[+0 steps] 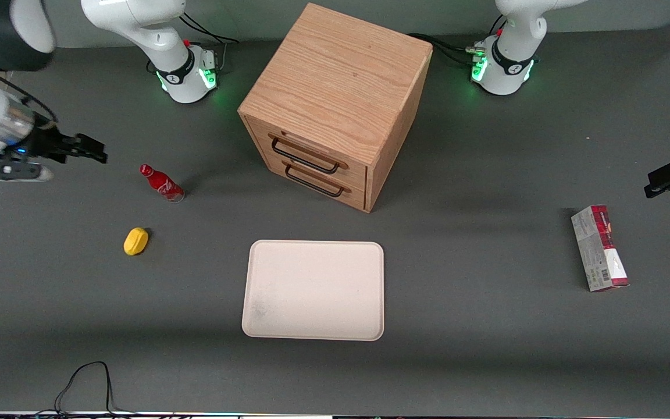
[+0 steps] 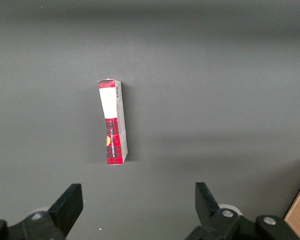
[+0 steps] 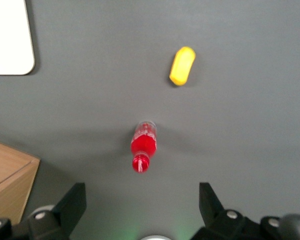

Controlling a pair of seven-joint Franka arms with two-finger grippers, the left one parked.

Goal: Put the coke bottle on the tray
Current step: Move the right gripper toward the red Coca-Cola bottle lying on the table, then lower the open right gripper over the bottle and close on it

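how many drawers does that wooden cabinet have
2, stacked on the cabinet front: upper drawer, lower drawer. The tool hangs open near the coke bottle.

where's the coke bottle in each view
Front view: the coke bottle stands on the table, beside the open hand, farther from the camera than the yellow lump.
Right wrist view: coke bottle seen from above, between the hand's fingers.
Left wrist view: not in it.
Shared landmarks: the yellow lump and the tray corner.
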